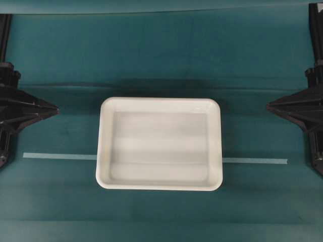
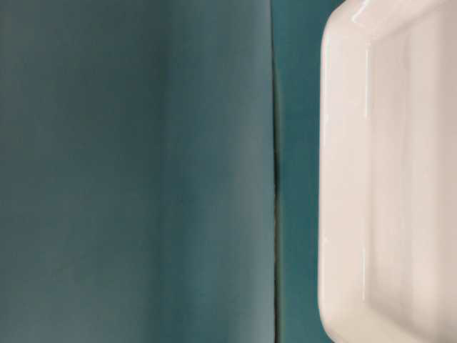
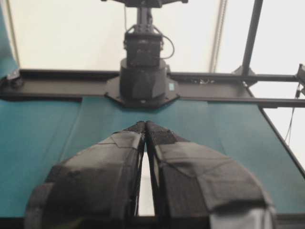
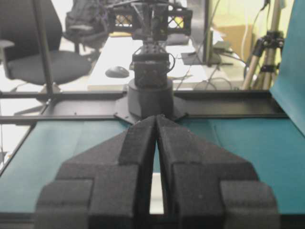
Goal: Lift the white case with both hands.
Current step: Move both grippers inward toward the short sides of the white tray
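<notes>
My arms run off both side edges overhead; the white case [image 1: 159, 143] hides the tape strip's [image 1: 59, 156] middle. My left gripper [image 1: 56, 109] and right gripper [image 1: 268, 106] sit pinched closed, empty, well apart from the case on the teal table [image 1: 161, 60].

Both arms pulled back — jaws closed.
The left gripper [image 1: 54, 108] sits at the table's left edge, the right gripper [image 1: 269, 106] at its right edge, tips pointing inward toward each other — fingers pressed together, nothing held.
</notes>
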You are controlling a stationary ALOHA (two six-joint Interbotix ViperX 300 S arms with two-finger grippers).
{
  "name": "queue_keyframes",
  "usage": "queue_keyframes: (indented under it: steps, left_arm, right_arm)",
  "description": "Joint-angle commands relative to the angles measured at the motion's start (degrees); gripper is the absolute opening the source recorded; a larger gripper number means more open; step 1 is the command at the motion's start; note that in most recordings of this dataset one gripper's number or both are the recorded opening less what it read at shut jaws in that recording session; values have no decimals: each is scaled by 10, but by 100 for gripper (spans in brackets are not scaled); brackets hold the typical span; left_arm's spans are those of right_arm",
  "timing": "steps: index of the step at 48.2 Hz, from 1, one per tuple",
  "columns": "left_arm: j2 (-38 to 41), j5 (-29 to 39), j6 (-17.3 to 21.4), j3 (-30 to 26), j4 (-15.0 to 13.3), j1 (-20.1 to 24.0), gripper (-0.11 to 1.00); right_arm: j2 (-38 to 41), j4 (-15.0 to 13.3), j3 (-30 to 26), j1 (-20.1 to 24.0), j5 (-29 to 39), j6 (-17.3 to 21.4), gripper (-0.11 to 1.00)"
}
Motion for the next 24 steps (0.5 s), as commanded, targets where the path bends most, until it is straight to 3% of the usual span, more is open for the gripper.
queue_keyframes:
  steps: [1,4,10,20,24]
  left_arm:
    - [28,13,-20,-8,9,-5,14]
    - [39,19,-45,-16,9,-7,10]
    - [45,29,-102,-37,9,-6,-2]
    - [57,68,-157,-56,9,-29,-3]
    - [59,71,-207,-64,9,-35,-3]
  right_arm:
    - [11,4,-2,1,-4,6,9]
    - [15,30,-2,0,1,18,11]
    - [20,83,-4,-3,18,69,0]
    - [28,103,-21,-4,72,160,0]
    - [39,121,-30,-5,97,208,0]
